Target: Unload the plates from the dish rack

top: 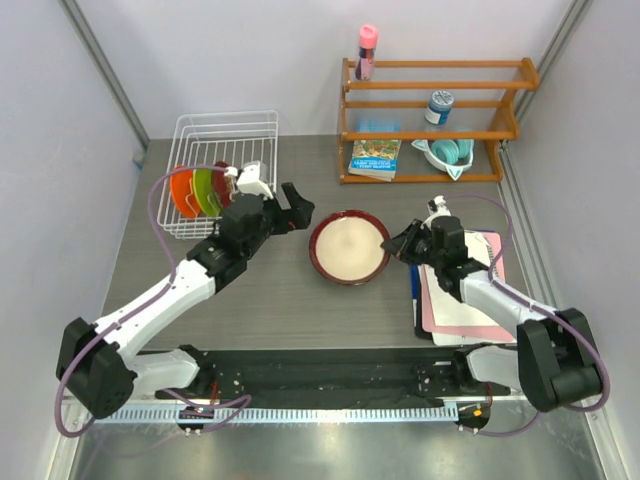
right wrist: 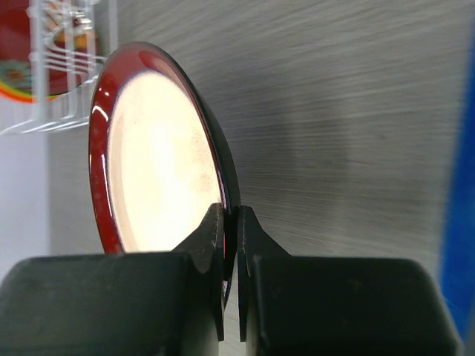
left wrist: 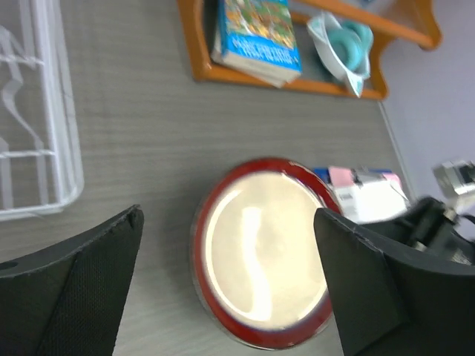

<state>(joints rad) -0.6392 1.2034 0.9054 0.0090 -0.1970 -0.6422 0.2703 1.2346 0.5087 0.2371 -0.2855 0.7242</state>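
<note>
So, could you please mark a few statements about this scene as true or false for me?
1. The right gripper is shut on the rim of the cream plate. True.
2. The left gripper holds the lime green plate. False: it is open and empty, and that plate stands in the dish rack.
3. The orange plate stands in the dish rack. True.
4. The book lies on the top tier of the wooden shelf. False: it lies on the bottom tier.
</note>
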